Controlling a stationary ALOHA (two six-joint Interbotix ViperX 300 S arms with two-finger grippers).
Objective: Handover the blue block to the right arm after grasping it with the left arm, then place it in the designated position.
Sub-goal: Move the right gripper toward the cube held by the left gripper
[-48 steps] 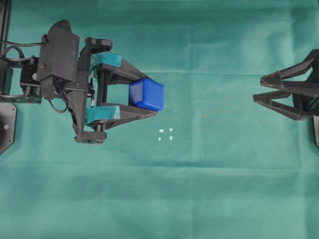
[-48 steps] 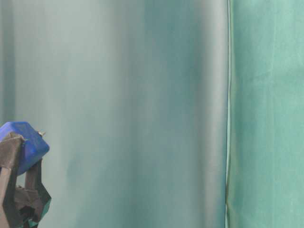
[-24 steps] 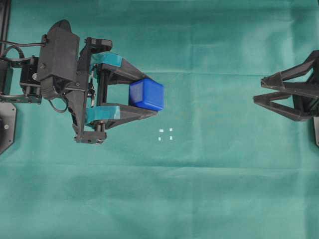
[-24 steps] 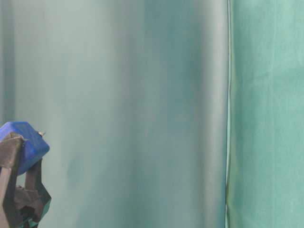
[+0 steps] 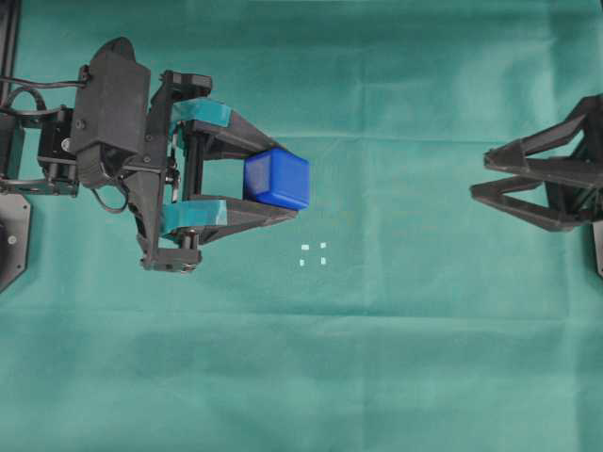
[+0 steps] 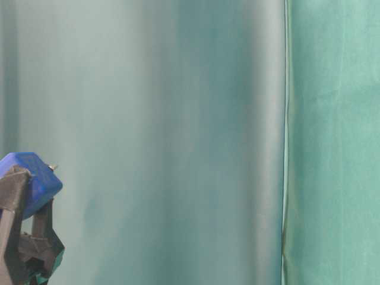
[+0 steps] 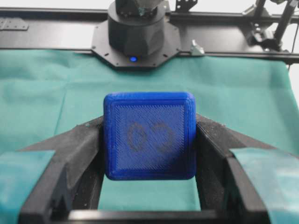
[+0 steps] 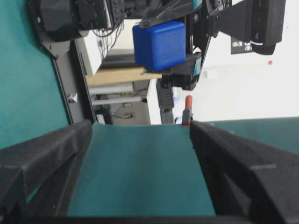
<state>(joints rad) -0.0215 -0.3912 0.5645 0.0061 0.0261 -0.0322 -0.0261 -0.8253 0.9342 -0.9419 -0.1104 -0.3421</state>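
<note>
Overhead: left gripper [image 5: 283,185] clamps blue block [image 5: 276,179] (right gripper [image 5: 479,177] spread)

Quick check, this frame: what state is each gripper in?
Left gripper: shut on the blue block.
Right gripper: open, holding nothing.

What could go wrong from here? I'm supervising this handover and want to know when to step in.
The blue block sits at the very tips of the left gripper, so a bump from the arriving arm might knock it loose.

The right gripper is open but far from the block, and looks rolled relative to it in the wrist view; a poorly lined-up closing could miss.

A dropped block might land off the designated position.
</note>
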